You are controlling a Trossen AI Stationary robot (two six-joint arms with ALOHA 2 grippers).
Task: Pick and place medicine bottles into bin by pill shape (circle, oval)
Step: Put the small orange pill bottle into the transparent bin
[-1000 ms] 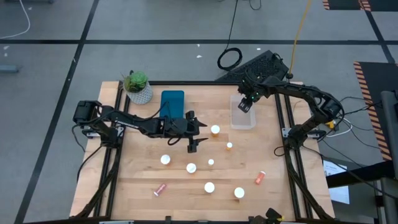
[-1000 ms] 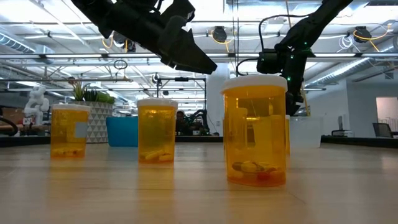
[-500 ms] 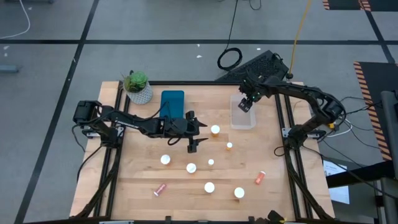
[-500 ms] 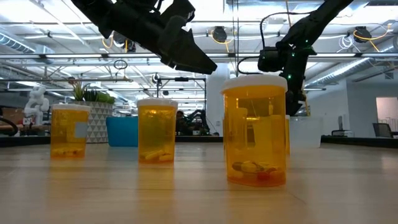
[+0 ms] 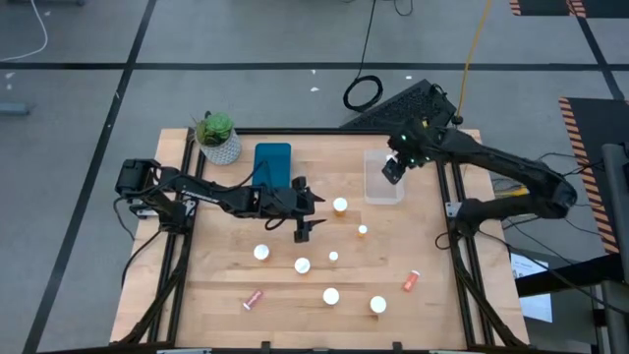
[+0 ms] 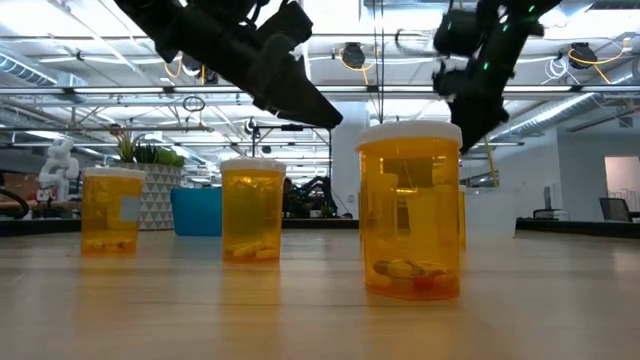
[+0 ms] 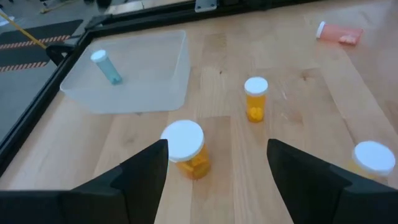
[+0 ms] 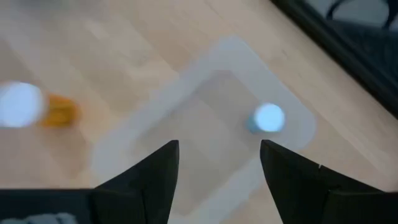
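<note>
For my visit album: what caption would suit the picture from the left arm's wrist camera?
Left gripper open above a white-capped amber bottle, with the clear bin beyond holding one bottle.

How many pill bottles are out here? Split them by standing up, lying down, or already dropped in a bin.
Standing bottles: 7
Lying bottles: 2
Bottle inside the clear bin: 1
Total: 10
</note>
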